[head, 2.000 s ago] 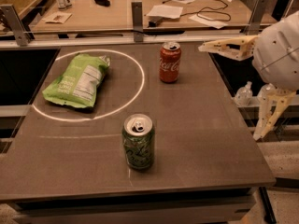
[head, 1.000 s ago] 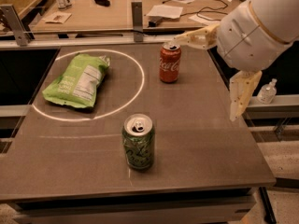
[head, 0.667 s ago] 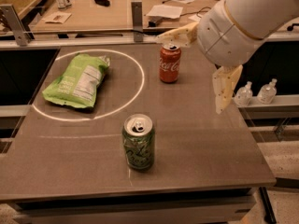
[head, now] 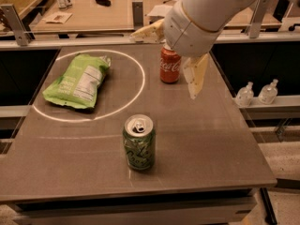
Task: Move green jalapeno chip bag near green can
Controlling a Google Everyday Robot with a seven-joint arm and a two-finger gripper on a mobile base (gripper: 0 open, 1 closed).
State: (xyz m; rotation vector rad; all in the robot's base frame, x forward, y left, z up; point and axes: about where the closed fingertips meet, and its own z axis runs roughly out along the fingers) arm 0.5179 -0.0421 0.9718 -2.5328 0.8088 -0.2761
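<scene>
The green jalapeno chip bag (head: 78, 81) lies flat on the left of the table, label panel up, inside a white circle. The green can (head: 138, 142) stands upright at the front middle, well apart from the bag. My gripper (head: 162, 65) hangs over the back middle of the table, higher than the red cola can and in front of it, right of the bag. It is open and empty: one pale finger (head: 146, 33) points left and the other (head: 196, 75) points down. The big white arm hides the top of the red can.
A red cola can (head: 169, 66) stands at the back middle, behind and lower than the gripper. A white circle (head: 138, 90) is marked on the grey table (head: 211, 144). Two small clear bottles (head: 257, 93) sit on a ledge off the right edge. A rail and a cluttered desk lie behind.
My arm has swung in from the right edge to over the back middle of the table, passing in front of the red can. The bag and both cans have not moved.
</scene>
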